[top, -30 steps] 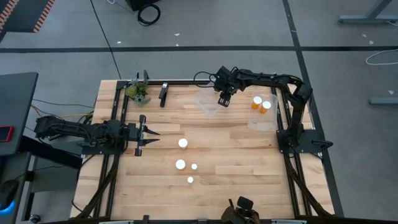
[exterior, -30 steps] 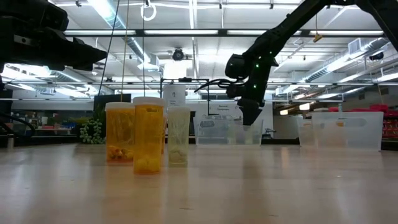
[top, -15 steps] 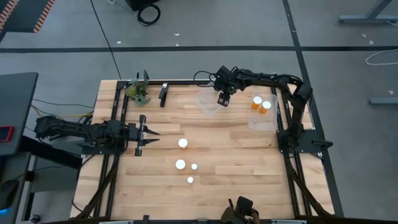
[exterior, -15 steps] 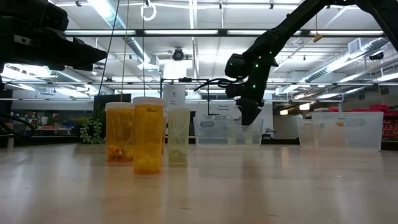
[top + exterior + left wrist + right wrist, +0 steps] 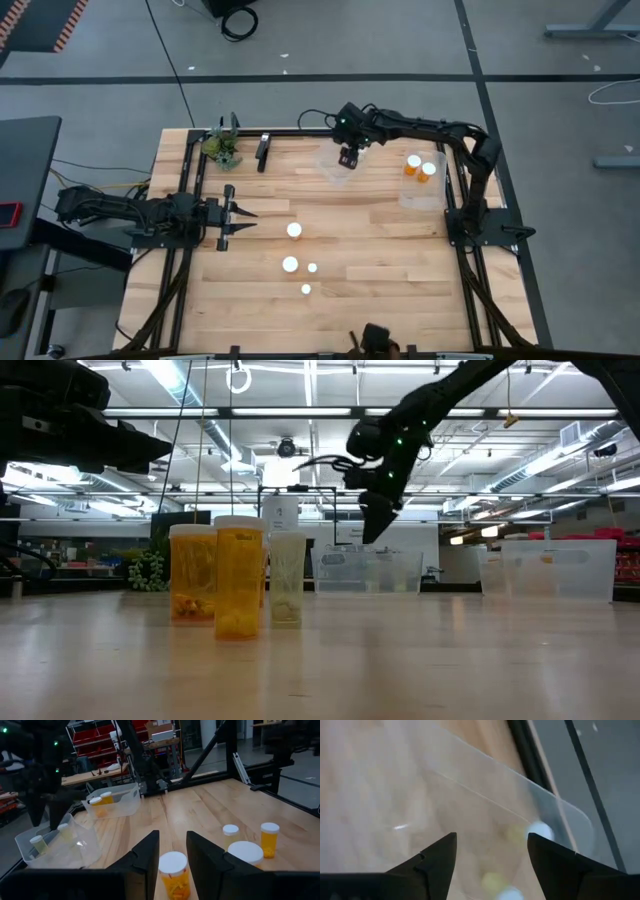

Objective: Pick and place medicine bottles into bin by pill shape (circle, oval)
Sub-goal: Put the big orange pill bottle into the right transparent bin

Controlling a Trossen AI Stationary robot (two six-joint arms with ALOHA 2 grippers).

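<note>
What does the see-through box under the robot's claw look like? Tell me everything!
The clear bin is a see-through plastic tub with rounded corners, sitting flat on the wooden table near its far edge. Inside lie small pale-capped medicine bottles. The right gripper hangs open above it, empty and touching nothing. A second clear bin stands apart from it.

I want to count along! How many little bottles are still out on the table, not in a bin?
4. All stand close together mid-table: one large-capped bottle, another large-capped one next to it, and two small-capped ones beside that. None seems hidden from above.
</note>
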